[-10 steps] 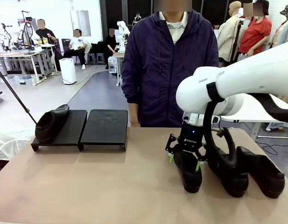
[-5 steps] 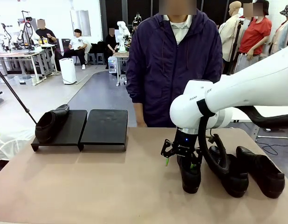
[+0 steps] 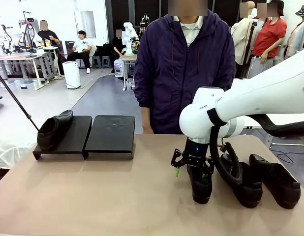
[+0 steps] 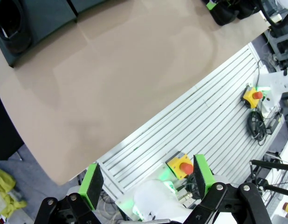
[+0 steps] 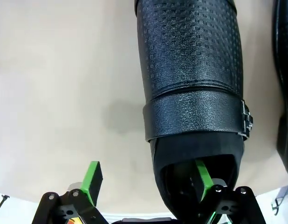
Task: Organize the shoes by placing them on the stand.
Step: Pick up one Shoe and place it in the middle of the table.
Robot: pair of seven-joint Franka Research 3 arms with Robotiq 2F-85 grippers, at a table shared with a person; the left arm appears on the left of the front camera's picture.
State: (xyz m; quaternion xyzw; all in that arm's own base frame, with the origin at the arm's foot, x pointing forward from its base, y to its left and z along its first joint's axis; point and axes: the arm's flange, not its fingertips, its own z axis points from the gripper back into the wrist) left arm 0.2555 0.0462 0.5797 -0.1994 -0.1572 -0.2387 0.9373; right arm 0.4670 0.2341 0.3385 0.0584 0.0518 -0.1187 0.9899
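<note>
Three black loafers stand side by side at the table's right: one (image 3: 201,187), a second (image 3: 244,182) and a third (image 3: 277,181). A fourth shoe (image 3: 51,130) lies on the left panel of the low black stand (image 3: 110,135) at the far left. My right gripper (image 3: 192,171) hangs open over the heel of the leftmost of the three. In the right wrist view one green pad (image 5: 202,175) sits inside that shoe's (image 5: 190,70) opening and the other pad (image 5: 92,179) is outside its wall. My left gripper (image 4: 147,179) is open and holds nothing, high above the table's near edge.
A person in a dark jacket (image 3: 184,69) stands at the far side of the table. The brown tabletop (image 3: 103,191) between stand and shoes is bare. Below the left wrist lie an aluminium frame (image 4: 214,126) and yellow emergency-stop boxes (image 4: 181,165).
The right arm has shifted left and come lower, bringing its open gripper down around the heel of the leftmost shoe. The shoes have not moved.
</note>
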